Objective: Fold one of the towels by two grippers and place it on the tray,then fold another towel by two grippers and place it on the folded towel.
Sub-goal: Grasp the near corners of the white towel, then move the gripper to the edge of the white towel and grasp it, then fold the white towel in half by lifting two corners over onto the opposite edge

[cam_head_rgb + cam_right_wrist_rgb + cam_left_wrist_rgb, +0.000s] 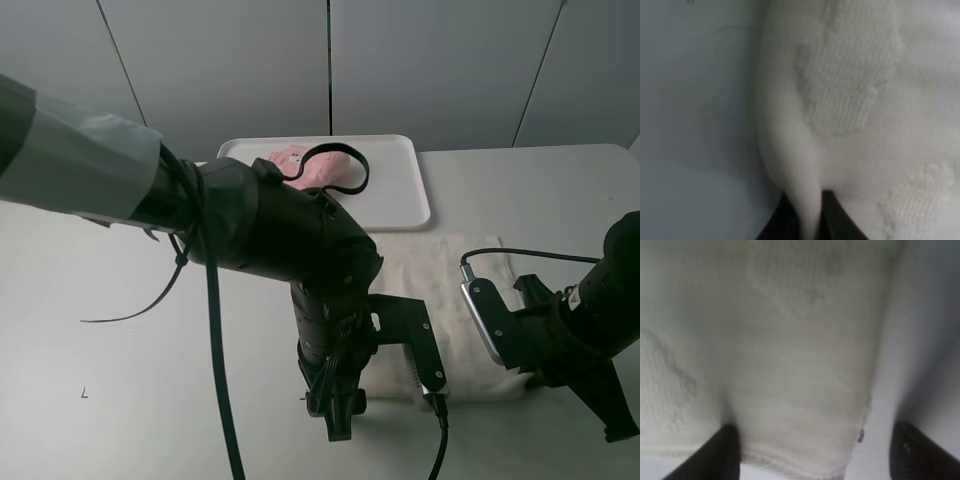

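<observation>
The pale pink towel [296, 160] lies bunched on the white tray [400, 185] at the back, partly hidden behind my left arm. The cream-white towel [445, 285] is spread on the table in front of the tray. At that towel's near left corner is my left gripper [337, 415]. In the left wrist view the left gripper [815, 426] stands open, its fingers [725, 452] wide apart with the cream-white towel's [790, 365] corner between them. My right arm [560, 335] covers the near right corner. There the right gripper [806, 197] is shut on a raised fold of the cream-white towel [865, 100].
Bare grey-white tabletop [110, 340] stretches to the left and in front of the towel. A loose black cable [215, 340] hangs from the left arm over the table. Pale wall panels [430, 60] stand right behind the tray.
</observation>
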Action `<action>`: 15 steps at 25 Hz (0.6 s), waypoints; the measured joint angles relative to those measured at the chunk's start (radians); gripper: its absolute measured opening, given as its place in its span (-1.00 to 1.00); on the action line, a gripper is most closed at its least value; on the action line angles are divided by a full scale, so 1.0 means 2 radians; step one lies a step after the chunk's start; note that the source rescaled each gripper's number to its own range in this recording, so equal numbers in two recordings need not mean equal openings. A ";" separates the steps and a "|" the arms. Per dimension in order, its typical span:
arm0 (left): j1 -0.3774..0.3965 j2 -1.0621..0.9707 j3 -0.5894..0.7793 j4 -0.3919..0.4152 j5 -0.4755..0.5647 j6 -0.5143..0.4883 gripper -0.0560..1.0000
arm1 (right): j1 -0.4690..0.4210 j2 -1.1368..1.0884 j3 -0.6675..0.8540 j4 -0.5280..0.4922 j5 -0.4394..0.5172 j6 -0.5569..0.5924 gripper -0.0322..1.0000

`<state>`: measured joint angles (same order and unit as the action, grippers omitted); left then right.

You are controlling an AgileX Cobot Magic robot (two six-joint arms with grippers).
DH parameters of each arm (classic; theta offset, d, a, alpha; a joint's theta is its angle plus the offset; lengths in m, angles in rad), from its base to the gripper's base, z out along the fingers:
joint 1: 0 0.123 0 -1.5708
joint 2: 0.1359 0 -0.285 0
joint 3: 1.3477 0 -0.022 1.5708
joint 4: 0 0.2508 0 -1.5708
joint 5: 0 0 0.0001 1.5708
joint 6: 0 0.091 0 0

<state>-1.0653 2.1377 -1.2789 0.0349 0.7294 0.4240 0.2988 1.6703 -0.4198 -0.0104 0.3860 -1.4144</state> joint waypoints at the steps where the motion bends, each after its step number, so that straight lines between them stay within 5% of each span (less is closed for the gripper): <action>1: 0.000 0.000 0.000 0.003 -0.002 -0.001 0.49 | 0.000 0.000 0.000 0.000 0.000 0.000 -0.83; 8: 0.000 0.000 0.000 0.007 -0.027 -0.015 -0.77 | 0.000 0.000 0.000 0.001 0.000 0.000 -0.83; 15: 0.000 0.000 0.000 0.007 -0.032 -0.026 -0.89 | 0.000 0.000 0.000 0.025 -0.001 0.002 -0.83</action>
<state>-1.0653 2.1377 -1.2789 0.0494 0.6655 0.3728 0.2988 1.6697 -0.4198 0.0398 0.3843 -1.4107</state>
